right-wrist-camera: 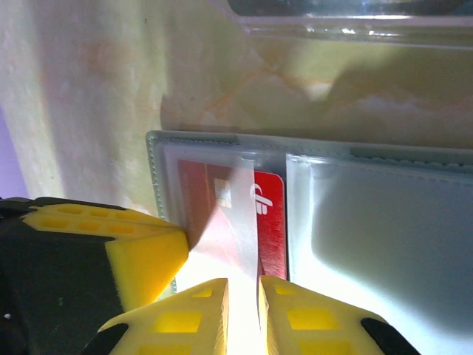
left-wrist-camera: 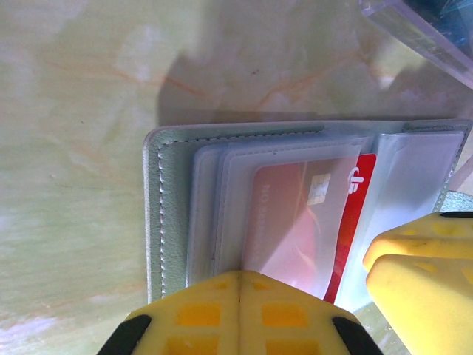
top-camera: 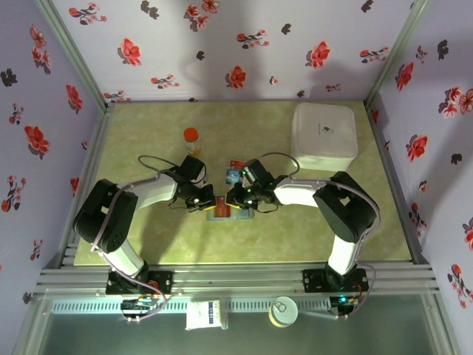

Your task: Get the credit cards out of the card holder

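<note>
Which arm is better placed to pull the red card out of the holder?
Right, probably. The right gripper has its narrow finger gap lined up with the red card poking from its sleeve. The left gripper is shut, resting on the card holder edge, seemingly steadying it.

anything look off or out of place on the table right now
Only the red card stands out: it sits partway out of its frosted sleeve in the open card holder, its logo edge bare and the rest covered. Nothing looks spilled or damaged.
</note>
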`<move>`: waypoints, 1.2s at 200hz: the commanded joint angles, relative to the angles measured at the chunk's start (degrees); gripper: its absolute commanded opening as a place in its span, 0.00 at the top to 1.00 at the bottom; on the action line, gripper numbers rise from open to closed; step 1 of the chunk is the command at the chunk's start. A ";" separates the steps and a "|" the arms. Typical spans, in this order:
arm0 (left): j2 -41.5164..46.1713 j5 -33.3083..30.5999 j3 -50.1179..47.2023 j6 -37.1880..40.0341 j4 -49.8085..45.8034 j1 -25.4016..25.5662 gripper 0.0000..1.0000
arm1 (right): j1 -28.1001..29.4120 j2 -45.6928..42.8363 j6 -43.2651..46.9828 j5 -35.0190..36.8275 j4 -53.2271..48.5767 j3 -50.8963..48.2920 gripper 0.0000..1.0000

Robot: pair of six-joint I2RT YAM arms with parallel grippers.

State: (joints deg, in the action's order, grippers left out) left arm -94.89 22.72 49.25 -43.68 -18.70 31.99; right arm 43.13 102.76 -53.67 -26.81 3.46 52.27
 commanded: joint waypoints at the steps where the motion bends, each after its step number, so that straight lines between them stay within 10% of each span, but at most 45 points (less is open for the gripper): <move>1: -0.38 -0.81 -0.08 0.91 -2.57 0.40 1.00 | -0.40 -0.15 -2.24 -1.97 4.49 -1.34 0.82; 240: 0.21 -0.75 -0.38 0.61 -2.66 0.34 1.00 | -0.29 0.48 -2.47 -1.93 5.80 -1.97 0.83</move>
State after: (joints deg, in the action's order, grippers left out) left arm -94.89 22.70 49.25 -43.70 -18.74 31.99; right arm 43.11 104.07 -54.72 -27.29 6.11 51.29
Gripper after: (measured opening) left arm 0.038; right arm 0.184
